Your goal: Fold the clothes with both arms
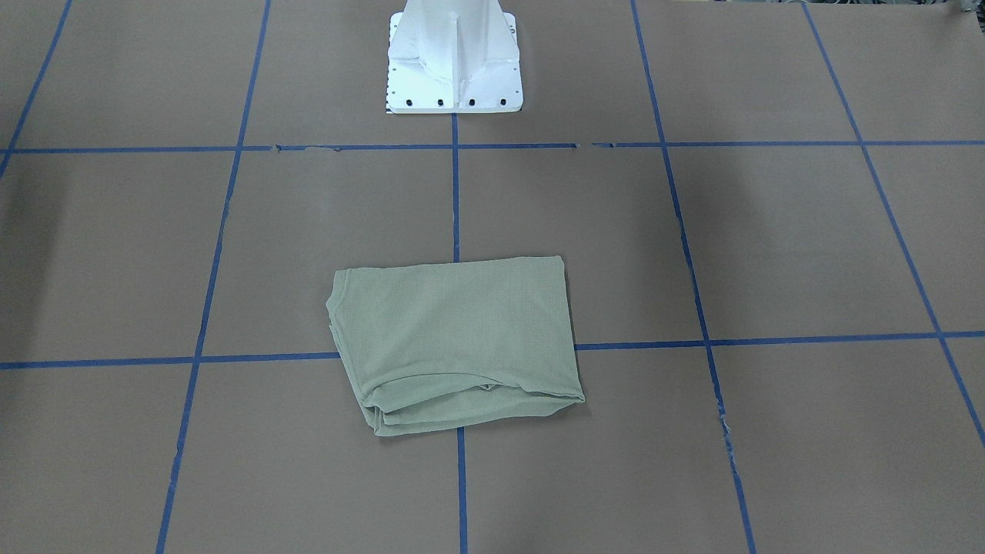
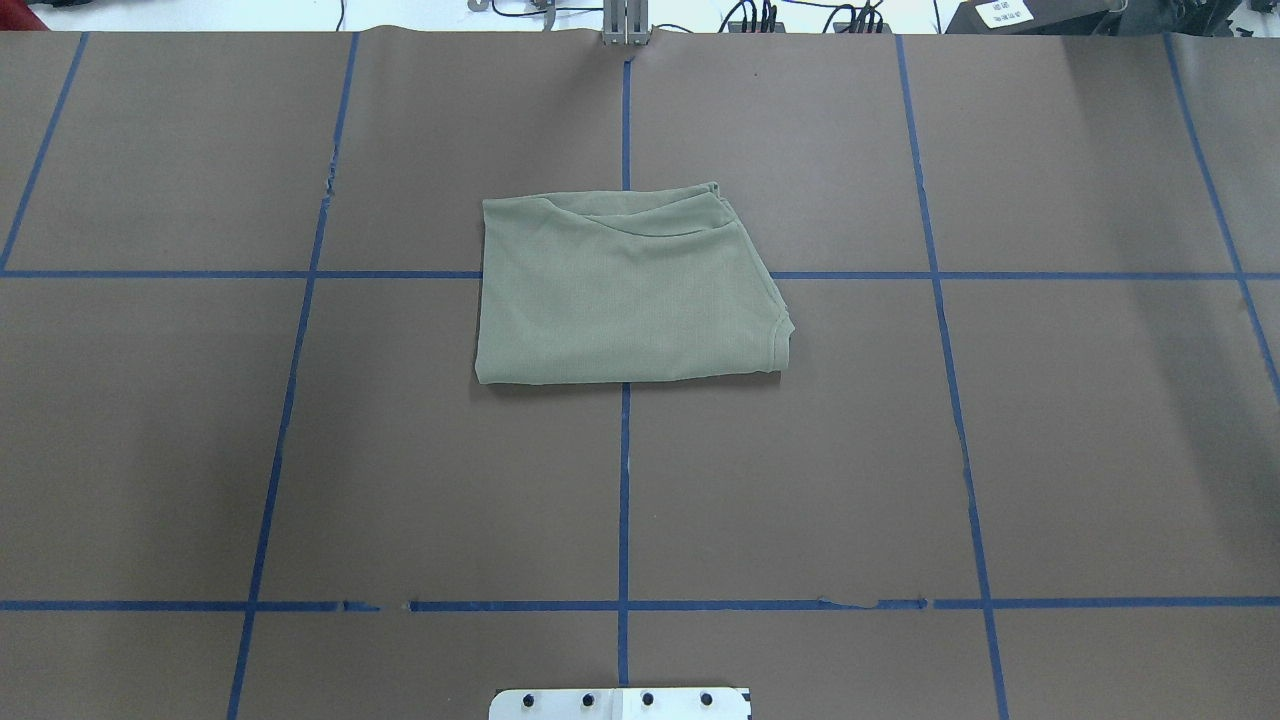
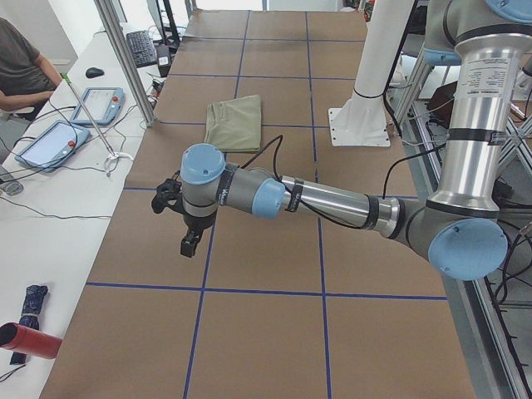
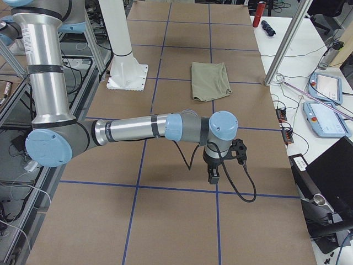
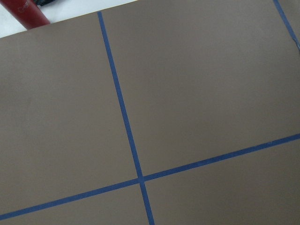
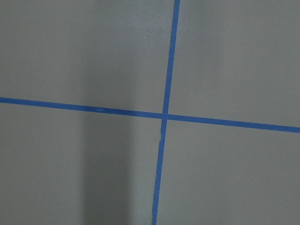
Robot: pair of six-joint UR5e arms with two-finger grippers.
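The clothes are one pale green shirt (image 1: pixel 462 338), folded into a compact rectangle near the middle of the brown table (image 2: pixel 620 300). It lies alone, with no arm near it. My left arm stretches low over the table's left end, its black left gripper (image 3: pixel 189 245) pointing down, well short of the shirt (image 3: pixel 235 120). At the opposite end, the right gripper (image 4: pixel 214 175) hangs the same way, far from the shirt (image 4: pixel 209 80). I cannot tell whether either gripper is open or shut. The right wrist view shows only bare brown paper and blue tape lines.
The white pedestal base (image 1: pixel 454 69) stands at the robot's side of the table. A side bench holds teach pendants (image 3: pixel 50 141), cables and a red can (image 3: pixel 29 341). A seated person (image 3: pixel 17 66) is beside it. A metal post (image 3: pixel 125 58) rises at the table's edge.
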